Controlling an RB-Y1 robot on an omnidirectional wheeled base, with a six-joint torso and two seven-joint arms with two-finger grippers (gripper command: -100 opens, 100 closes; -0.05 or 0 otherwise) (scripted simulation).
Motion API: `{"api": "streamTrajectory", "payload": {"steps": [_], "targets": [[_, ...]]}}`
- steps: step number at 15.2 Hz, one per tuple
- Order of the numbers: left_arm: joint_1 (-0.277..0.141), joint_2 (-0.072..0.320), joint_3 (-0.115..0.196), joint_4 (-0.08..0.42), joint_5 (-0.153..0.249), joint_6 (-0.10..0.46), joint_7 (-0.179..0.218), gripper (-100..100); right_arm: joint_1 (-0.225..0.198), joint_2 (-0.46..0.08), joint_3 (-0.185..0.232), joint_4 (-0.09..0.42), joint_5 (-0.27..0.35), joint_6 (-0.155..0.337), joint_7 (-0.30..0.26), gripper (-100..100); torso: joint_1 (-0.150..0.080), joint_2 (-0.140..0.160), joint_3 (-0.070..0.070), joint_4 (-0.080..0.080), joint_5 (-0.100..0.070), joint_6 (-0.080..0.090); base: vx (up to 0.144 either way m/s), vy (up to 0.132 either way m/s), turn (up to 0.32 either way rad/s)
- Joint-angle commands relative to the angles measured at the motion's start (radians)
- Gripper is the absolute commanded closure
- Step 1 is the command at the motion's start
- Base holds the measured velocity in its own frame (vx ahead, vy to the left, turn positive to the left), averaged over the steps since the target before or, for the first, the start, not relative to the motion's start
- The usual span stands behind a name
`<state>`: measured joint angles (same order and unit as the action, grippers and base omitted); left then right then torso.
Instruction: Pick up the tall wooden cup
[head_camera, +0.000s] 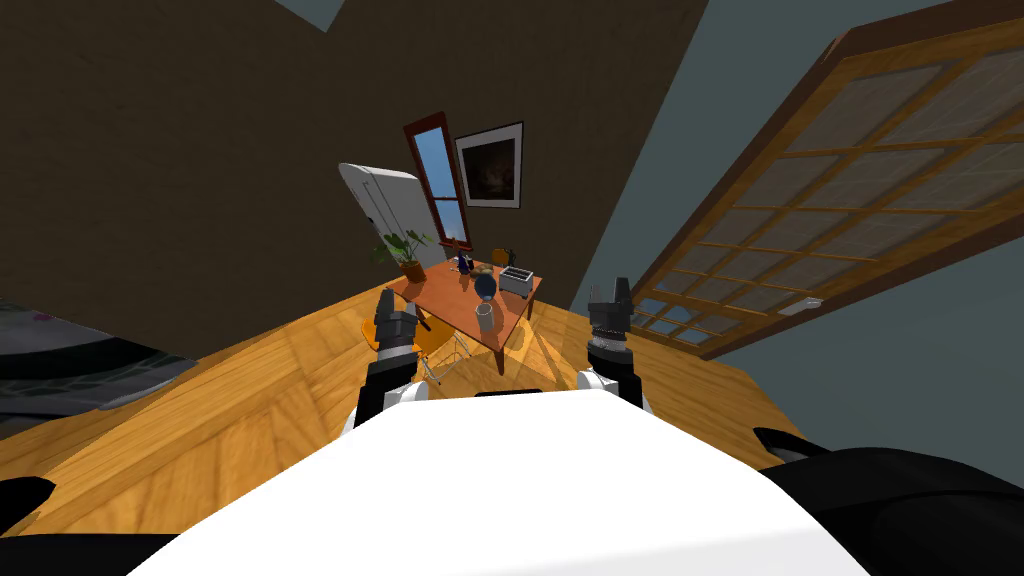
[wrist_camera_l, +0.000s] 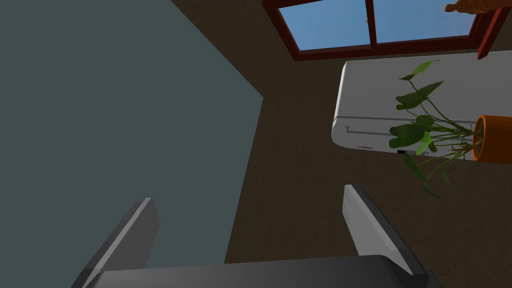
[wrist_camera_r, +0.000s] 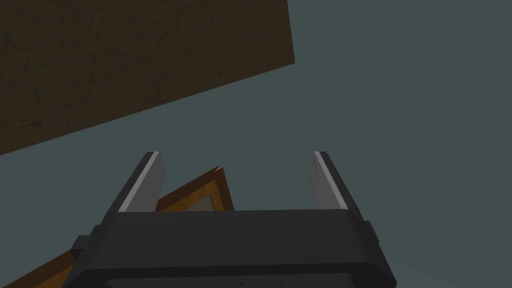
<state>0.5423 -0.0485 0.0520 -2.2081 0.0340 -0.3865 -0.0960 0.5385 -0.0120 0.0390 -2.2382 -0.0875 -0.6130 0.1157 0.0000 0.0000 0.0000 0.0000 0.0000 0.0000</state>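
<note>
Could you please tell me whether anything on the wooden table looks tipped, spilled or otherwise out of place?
Nothing stands out. On the reddish-brown wooden table, the tall grey cup, round dark blue vase, white toaster and leafy plant in an orange pot all stand upright; the shared slant is the camera's.

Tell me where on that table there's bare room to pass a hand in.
Bare: the left side of the table, between the potted plant and the tall cup. Crowded: the far end, where a toaster and a blue vase sit close behind the cup.
</note>
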Motion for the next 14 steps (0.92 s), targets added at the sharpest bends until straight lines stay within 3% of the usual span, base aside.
{"api": "streamTrajectory", "payload": {"steps": [1, 2, 3, 4, 6, 7, 9, 10, 14], "targets": [[-0.003, 0.048, 0.007, -0.001, 0.001, 0.009, 0.001, -100, 0.000, 0.000, 0.000, 0.000, 0.000, 0.000, 0.000, 0, 0.000, 0.000, 0.000, 0.000, 0.000, 0.000, 0.000, -0.015, -0.011], [-0.003, 0.048, 0.007, -0.001, 0.001, 0.009, 0.001, -100, 0.000, 0.000, 0.000, 0.000, 0.000, 0.000, 0.000, 0, 0.000, 0.000, 0.000, 0.000, 0.000, 0.000, -0.002, -0.024, -0.010], [-0.006, 0.081, 0.013, -0.003, 0.002, 0.018, 0.001, -100, 0.000, 0.000, 0.000, 0.000, 0.000, 0.000, 0.000, 0, -0.001, 0.000, 0.000, 0.000, 0.000, 0.000, -0.002, -0.034, -0.012], [-0.006, 0.081, 0.013, -0.003, 0.002, 0.018, 0.001, -100, 0.000, 0.000, 0.000, 0.000, 0.000, 0.000, 0.000, 0, -0.002, 0.000, 0.000, 0.000, 0.000, 0.000, -0.002, -0.038, -0.009], [-0.014, 0.137, 0.033, -0.006, 0.005, 0.046, 0.002, -100, 0.000, 0.000, 0.000, 0.000, 0.000, 0.000, 0.000, 0, -0.003, 0.000, 0.000, 0.000, -0.001, 0.000, -0.005, -0.057, -0.026], [-0.014, 0.144, 0.033, -0.006, 0.005, 0.046, 0.002, -100, 0.000, 0.000, 0.000, 0.000, 0.000, 0.000, 0.000, 0, -0.004, 0.000, 0.000, 0.000, -0.001, 0.000, -0.008, -0.072, -0.024], [-0.024, 0.194, 0.060, -0.010, 0.010, 0.090, 0.001, -100, 0.000, 0.000, 0.000, 0.000, 0.000, 0.000, 0.000, 0, -0.005, 0.000, 0.000, 0.000, -0.001, 0.000, 0.001, -0.089, -0.034], [-0.024, 0.194, 0.060, -0.010, 0.010, 0.090, 0.001, -100, 0.000, 0.000, 0.000, 0.000, 0.000, 0.000, 0.000, 0, -0.006, 0.000, 0.000, 0.000, -0.001, 0.000, 0.015, -0.097, -0.029], [-0.043, 0.245, 0.111, -0.014, 0.021, 0.180, -0.004, -100, 0.000, 0.000, 0.000, 0.000, 0.000, 0.000, 0.000, 0, -0.008, -0.001, -0.001, 0.000, -0.002, 0.000, 0.012, -0.108, -0.048]]}}
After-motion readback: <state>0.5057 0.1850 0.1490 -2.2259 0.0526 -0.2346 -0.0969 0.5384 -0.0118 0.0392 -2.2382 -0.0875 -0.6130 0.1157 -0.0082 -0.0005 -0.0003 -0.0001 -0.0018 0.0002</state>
